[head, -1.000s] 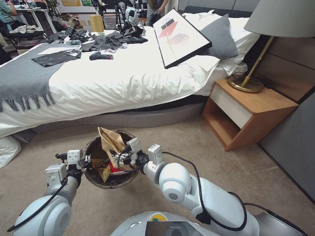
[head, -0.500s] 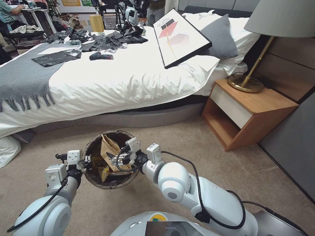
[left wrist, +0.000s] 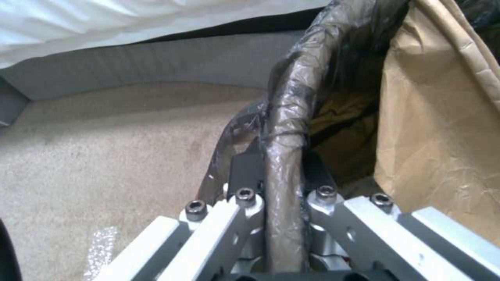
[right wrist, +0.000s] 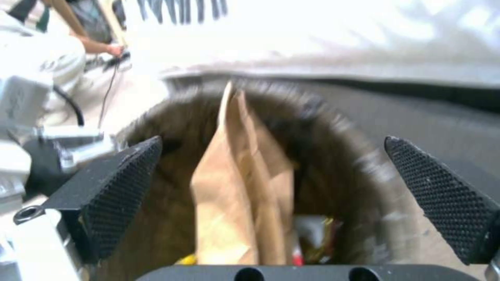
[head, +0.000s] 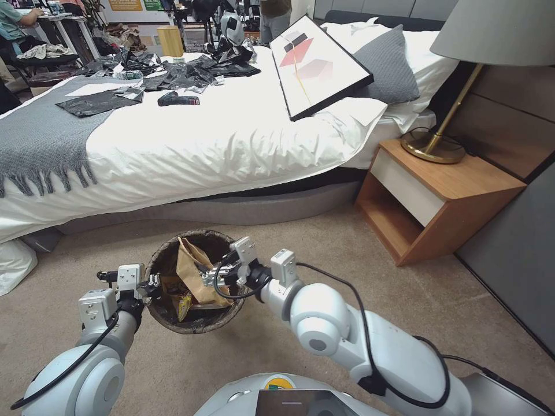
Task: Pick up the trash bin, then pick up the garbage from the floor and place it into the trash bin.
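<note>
The trash bin [head: 173, 319], with a dark wrinkled liner over its rim, sits low in front of me in the head view. My left gripper [head: 151, 284] is shut on the rim's left side, and the left wrist view shows its fingers [left wrist: 245, 171] clamped either side of the liner-wrapped rim [left wrist: 285, 117]. Garbage lies inside: a brown paper bag [head: 192, 270] stands upright, beside a yellow packet [head: 184, 301]. My right gripper [head: 209, 276] hovers over the bin's right half, open. Its pads [right wrist: 125, 183] stand wide either side of the brown paper [right wrist: 234, 203], without touching it.
A bed [head: 231, 144] with a white cover runs across just beyond the bin. A wooden nightstand [head: 433, 196] with a brass lamp [head: 433, 147] stands at the right. A white bag [head: 14, 263] lies on the floor at far left. Bare carpet [head: 324, 242] lies to the right.
The brown paper bag has sunk lower into the bin. My right arm has shifted slightly right and back. The left gripper has kept its hold on the rim.
</note>
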Motion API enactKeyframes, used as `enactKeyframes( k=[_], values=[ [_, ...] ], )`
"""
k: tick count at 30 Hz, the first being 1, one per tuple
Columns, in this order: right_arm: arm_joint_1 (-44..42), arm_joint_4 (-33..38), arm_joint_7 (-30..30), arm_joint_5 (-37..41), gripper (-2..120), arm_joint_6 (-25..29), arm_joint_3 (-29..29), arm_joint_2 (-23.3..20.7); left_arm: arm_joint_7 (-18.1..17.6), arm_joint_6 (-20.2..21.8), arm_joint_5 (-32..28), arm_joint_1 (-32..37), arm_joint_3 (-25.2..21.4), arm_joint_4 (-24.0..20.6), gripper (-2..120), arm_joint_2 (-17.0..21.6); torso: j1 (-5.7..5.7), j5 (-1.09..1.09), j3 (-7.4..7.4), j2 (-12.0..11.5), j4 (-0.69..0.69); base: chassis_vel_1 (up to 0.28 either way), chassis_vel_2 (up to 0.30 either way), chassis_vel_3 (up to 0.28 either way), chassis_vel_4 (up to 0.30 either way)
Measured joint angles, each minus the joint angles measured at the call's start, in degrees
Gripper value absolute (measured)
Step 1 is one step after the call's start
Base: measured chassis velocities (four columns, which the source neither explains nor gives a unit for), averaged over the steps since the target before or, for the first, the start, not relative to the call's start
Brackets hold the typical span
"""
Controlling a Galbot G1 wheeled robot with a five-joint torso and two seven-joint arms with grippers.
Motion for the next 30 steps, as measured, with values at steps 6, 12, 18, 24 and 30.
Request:
enactKeyframes(
  k=[6, 12, 18, 24, 30],
  values=[
    [-2.93, 2.63, -3.86, -2.92, 100, 2.58, 6.07, -4.13, 0.00, 0.00, -0.03, -0.09, -0.07, 0.00, 3, -0.09, 0.00, -0.01, 0.00, 0.00, 0.00, 0.000, 0.000, 0.000, 0.000],
    [-7.61, 4.30, -2.69, -8.01, 100, 7.14, 11.50, -7.18, 0.00, 0.00, -0.05, -0.34, -0.12, 0.00, 3, -0.17, 0.00, 0.00, 0.00, 0.00, -0.01, 0.000, 0.000, 0.000, 0.000],
    [-16.14, 3.79, -2.43, -17.98, 100, 12.57, 24.62, -6.10, -0.01, 0.00, -0.15, -0.34, -0.39, 0.00, 3, -0.15, 0.00, 0.00, 0.00, 0.00, -0.01, 0.000, 0.000, 0.000, 0.000],
    [-25.93, 4.13, -3.21, -21.97, 100, 15.23, 35.24, -3.81, -0.01, 0.00, -0.24, -0.40, -0.58, 0.00, 3, -0.14, 0.00, -0.01, 0.00, 0.00, -0.02, 0.000, 0.000, 0.000, 0.000],
    [-36.20, 3.23, -7.05, -34.04, 100, 21.90, 45.85, 4.32, -0.03, 0.00, -0.28, -0.55, -0.66, 0.00, 3, -0.21, 0.00, 0.00, 0.00, 0.00, -0.02, 0.000, 0.000, 0.000, 0.000]
  ],
)
